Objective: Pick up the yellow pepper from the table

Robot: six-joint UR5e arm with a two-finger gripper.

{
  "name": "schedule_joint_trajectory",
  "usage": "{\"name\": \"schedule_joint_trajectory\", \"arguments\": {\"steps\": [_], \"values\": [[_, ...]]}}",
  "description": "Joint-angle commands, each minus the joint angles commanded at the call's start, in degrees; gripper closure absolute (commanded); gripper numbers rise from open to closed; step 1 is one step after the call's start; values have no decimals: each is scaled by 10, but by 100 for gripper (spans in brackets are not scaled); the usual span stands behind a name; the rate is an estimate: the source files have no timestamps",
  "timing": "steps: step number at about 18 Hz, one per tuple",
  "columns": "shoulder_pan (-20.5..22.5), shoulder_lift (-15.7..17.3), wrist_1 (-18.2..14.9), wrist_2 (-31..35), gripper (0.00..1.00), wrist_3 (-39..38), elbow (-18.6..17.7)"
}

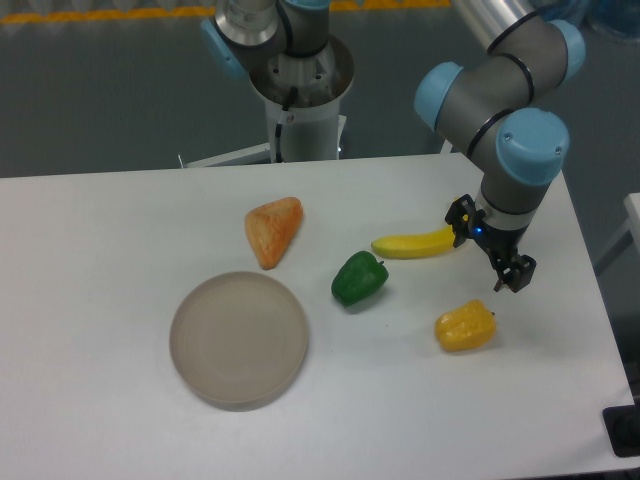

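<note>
The yellow pepper [465, 326] is a small lumpy glossy toy lying on the white table [90, 260], towards its right front. My gripper [490, 247] hangs from the arm high above the pepper, a little to its right. Its two black fingers are spread apart with nothing between them. It does not touch the pepper. One finger [462, 220] is well above the banana, only overlapping its right tip in the view [414, 243].
A green pepper [358, 279] lies left of the yellow one. An orange wedge-shaped toy [272, 229] lies farther back left. A round grey plate [238, 338] sits at the front left. The robot base [300, 90] stands behind the table. The table's right edge is near the pepper.
</note>
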Motion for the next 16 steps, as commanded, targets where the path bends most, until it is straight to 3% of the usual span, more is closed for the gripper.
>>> {"name": "schedule_joint_trajectory", "arguments": {"steps": [7, 13, 16], "values": [[-1, -1, 4, -3, 0, 0, -1], [-1, -3, 29, -31, 0, -6, 1], [-1, -17, 33, -34, 0, -1, 19]]}}
